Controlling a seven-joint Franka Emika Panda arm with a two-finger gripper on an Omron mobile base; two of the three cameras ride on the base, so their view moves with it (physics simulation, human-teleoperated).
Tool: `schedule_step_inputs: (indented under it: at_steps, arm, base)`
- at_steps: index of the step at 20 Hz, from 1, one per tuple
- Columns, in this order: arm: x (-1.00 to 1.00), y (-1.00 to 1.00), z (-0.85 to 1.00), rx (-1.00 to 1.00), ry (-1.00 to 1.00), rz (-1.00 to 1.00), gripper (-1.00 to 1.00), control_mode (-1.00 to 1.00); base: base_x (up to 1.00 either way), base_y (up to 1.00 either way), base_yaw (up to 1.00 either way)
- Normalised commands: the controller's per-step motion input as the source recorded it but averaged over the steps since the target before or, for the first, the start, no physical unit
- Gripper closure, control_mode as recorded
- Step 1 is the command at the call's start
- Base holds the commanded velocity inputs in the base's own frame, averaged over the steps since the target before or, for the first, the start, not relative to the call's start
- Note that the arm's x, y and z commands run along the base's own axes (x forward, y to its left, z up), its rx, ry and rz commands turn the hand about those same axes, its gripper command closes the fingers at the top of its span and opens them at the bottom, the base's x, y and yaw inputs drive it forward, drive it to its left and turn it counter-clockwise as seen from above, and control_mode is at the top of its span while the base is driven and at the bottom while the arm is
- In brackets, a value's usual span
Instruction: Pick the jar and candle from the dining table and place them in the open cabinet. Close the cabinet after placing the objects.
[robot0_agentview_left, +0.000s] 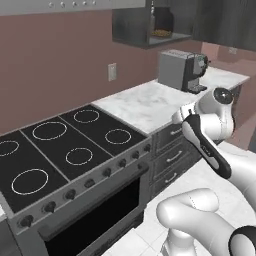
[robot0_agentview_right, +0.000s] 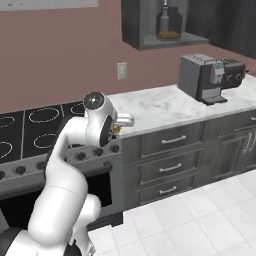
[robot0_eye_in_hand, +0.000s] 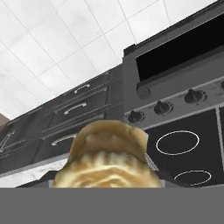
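A: Hand view first: a tan-gold lump, the candle (robot0_eye_in_hand: 107, 157), sits right at the tool, at 6 o'clock in the picture. Behind it are the stove (robot0_eye_in_hand: 183, 131) with its knobs and rings, and dark drawers (robot0_eye_in_hand: 74, 116) at 9 o'clock.

B: Is the tool clenched on it?

A: The fingertips are hidden by the candle itself, yet the candle rides up against the camera, so I read it as grasped. In the right base view a speck of gold peeps out beside the wrist, at the tool (robot0_agentview_right: 118, 129), over the bench (robot0_agentview_right: 165, 105) edge next to the stove.

B: And the jar?

A: The jar (robot0_agentview_right: 168, 22) stands in the open cabinet (robot0_agentview_right: 150, 40), at 12 o'clock in the right base view, with tan contents low in the glass. A coffee machine (robot0_agentview_right: 207, 77) stands on the bench below, toward 2 o'clock.

B: Left base view?

A: The arm (robot0_agentview_left: 210, 135) crosses at 3 o'clock, its hand above the drawers.
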Motion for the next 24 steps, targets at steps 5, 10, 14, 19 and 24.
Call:
schedule_step_inputs:
  at_steps: [5,10,14,19,24]
  arm:
    - [0.00,0.00,0.00,0.00,0.00,0.00,1.00,1.00]
    - [0.00,0.00,0.00,0.00,0.00,0.00,1.00,1.00]
    - [0.00,0.00,0.00,0.00,0.00,0.00,1.00,1.00]
    - [0.00,0.00,0.00,0.00,0.00,0.00,1.00,1.00]
    - [0.00,0.00,0.00,0.00,0.00,0.00,1.00,1.00]
  base:
    - [1.00,-0.75,0.32]
    - [0.70,-0.71,0.23]
    - [0.49,-0.51,0.12]
    - [0.26,-0.36,0.20]
    - [0.48,-0.52,0.35]
